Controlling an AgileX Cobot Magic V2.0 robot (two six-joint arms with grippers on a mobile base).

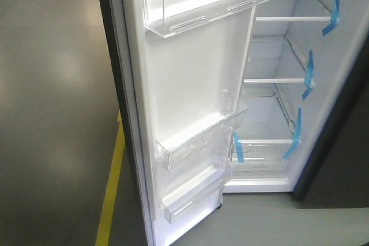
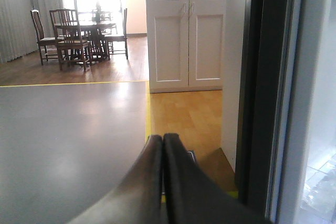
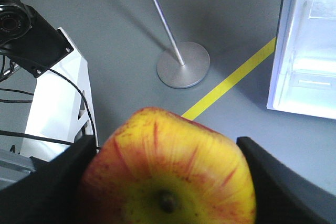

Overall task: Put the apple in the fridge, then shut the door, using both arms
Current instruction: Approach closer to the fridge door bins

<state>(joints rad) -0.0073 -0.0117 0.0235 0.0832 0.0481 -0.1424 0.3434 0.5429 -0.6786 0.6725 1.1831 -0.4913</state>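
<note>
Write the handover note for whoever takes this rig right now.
Left gripper: shut, holding nothing.
Right gripper: shut on the apple, outside the fridge.
Door: swung wide open.
Done: apple is in the grip and the fridge is open.
Left: set the apple on a shelf, let go, pull the arm out, then push the door shut.
</note>
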